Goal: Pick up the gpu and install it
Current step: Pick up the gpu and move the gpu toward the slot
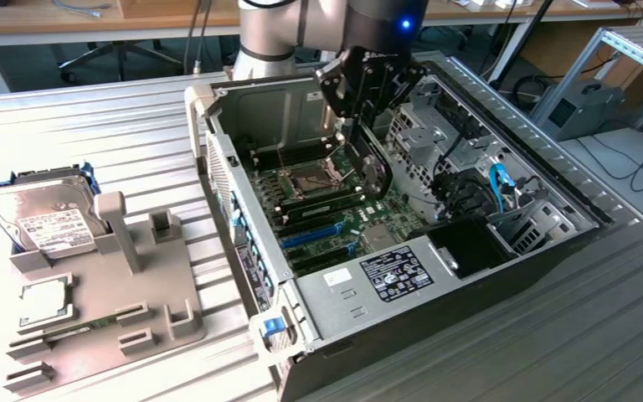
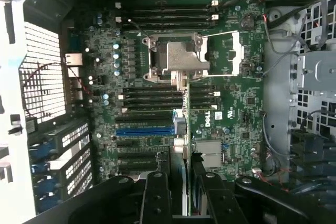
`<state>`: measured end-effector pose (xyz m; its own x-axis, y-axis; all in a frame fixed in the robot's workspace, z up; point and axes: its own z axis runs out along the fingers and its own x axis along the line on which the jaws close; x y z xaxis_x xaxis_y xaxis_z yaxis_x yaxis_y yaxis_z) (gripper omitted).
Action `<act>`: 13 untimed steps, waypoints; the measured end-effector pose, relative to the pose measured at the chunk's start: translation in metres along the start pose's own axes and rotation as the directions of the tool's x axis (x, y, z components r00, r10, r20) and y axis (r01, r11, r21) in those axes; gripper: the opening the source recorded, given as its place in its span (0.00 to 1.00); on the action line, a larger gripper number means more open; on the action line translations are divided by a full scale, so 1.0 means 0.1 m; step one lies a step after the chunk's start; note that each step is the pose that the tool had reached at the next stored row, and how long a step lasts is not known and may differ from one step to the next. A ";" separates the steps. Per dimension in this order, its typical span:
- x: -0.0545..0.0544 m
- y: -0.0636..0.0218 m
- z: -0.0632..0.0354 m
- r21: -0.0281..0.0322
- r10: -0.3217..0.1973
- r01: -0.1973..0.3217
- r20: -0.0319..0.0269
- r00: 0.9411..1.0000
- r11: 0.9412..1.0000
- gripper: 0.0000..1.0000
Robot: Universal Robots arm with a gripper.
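My gripper (image 1: 355, 117) hangs inside the open computer case (image 1: 230, 180), shut on the gpu (image 1: 374, 163). The gpu is a thin black card held upright on its edge, just above the green motherboard (image 1: 327, 205). In the wrist view the card (image 2: 182, 129) appears edge-on between my two black fingers (image 2: 157, 192), with the gripper (image 2: 182, 195) straddling it. Its lower edge points down at the board near the blue slot (image 2: 144, 129) and the black slots beside it. Whether the card touches the board cannot be told.
A CPU socket (image 2: 178, 59) with memory slots sits further along the board. The labelled power supply (image 1: 394, 275) and drive cages with blue cables (image 1: 498, 188) crowd the case. On the exterior view's left, a grey fixture (image 1: 104, 285) holds a silver hard drive (image 1: 44, 216).
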<state>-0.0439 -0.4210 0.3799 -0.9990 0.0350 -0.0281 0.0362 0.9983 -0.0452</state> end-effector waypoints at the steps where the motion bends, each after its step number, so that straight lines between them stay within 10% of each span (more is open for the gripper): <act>1: -0.04 0.002 0.007 0.000 0.000 0.000 0.000 1.000 1.000 0.27; 13: -0.32 0.058 0.088 0.000 0.000 0.000 0.000 1.000 1.000 0.27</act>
<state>-0.0113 -0.4167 0.3718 -0.9990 0.0348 -0.0279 0.0361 0.9983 -0.0455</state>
